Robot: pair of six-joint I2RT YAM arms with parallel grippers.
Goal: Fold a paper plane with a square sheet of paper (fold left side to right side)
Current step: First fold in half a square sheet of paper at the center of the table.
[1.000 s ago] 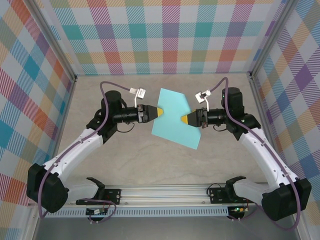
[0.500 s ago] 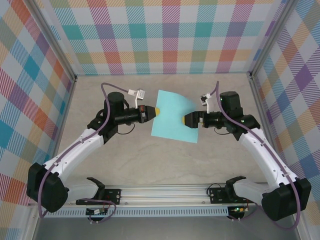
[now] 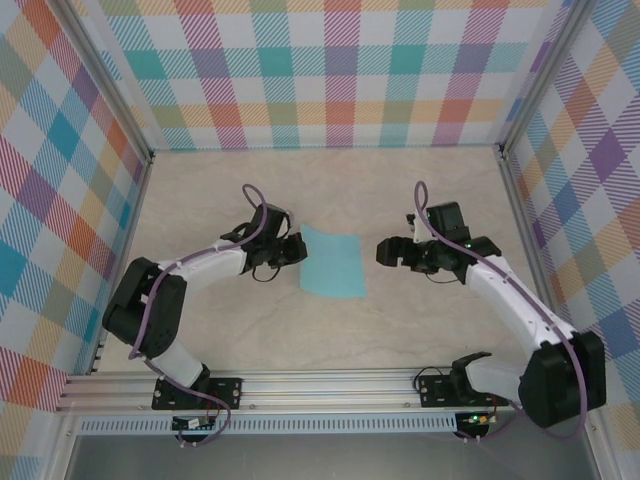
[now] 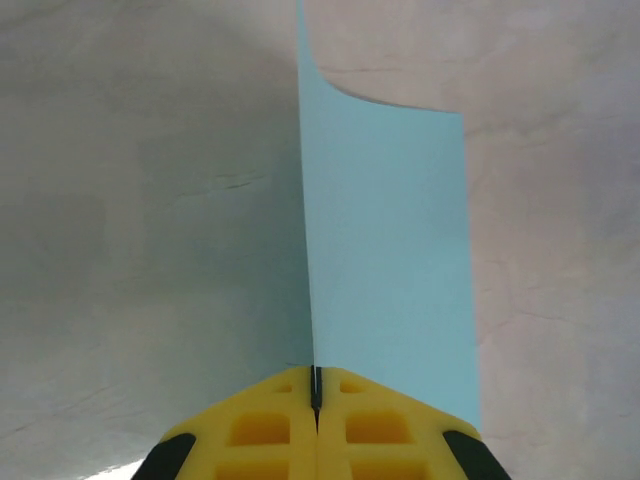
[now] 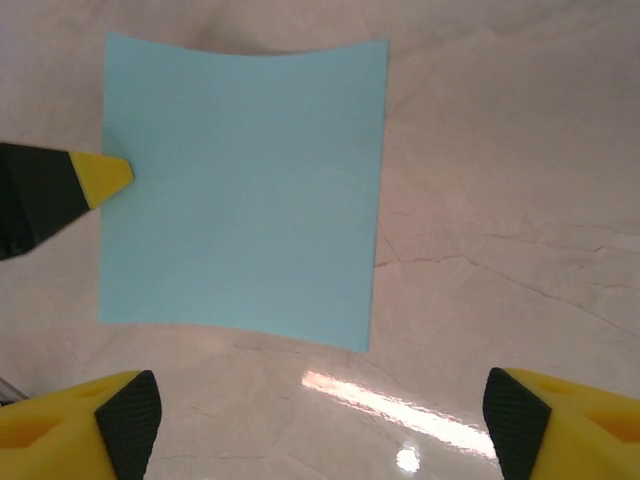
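Observation:
The square sheet of paper (image 3: pixel 333 263) is plain teal and unfolded, and lies low over the middle of the table. My left gripper (image 3: pixel 299 250) is shut on the middle of its left edge. In the left wrist view the yellow fingertips (image 4: pixel 285 395) pinch that edge, my left gripper (image 4: pixel 316 378) sits at the bottom, and the sheet (image 4: pixel 390 250) spreads away to the right with its far corner curled up. My right gripper (image 3: pixel 384 251) stands open just right of the paper, touching nothing. In the right wrist view the sheet (image 5: pixel 240 190) lies ahead of the wide-apart jaws of my right gripper (image 5: pixel 320 425), with the left gripper's tip (image 5: pixel 100 175) on its left edge.
The table (image 3: pixel 340 340) is a beige marble-look surface boxed in by checked walls (image 3: pixel 330 70) at the back and sides. An aluminium rail (image 3: pixel 330 385) with both arm bases runs along the near edge.
The right gripper has let go of the paper and drawn back to the right. The left arm has dropped low, and the sheet has come down to just above the table.

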